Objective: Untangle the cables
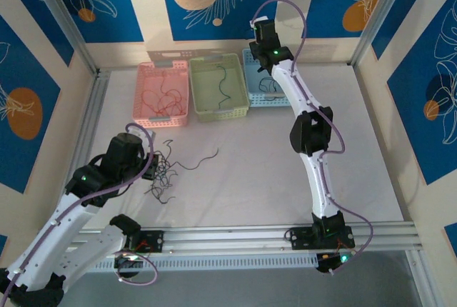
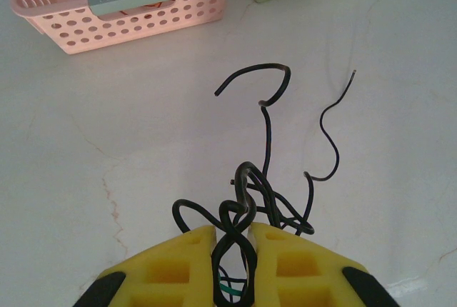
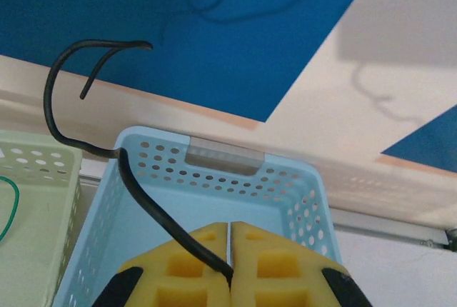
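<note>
My right pincer (image 3: pixel 229 239) is shut tight on one black cable (image 3: pixel 143 193), just above the blue basket (image 3: pixel 214 151). My left pincer (image 2: pixel 233 239) pinches the clump of cables (image 2: pixel 246 193) above the counter (image 2: pixel 107 143), far from that basket. I think the next move is to let go gently so the cable drops in.

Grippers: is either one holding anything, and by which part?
The right gripper pinches a single black cable near its lower end, over the blue basket. The left gripper clamps the clump of cables by its near loops.
</note>
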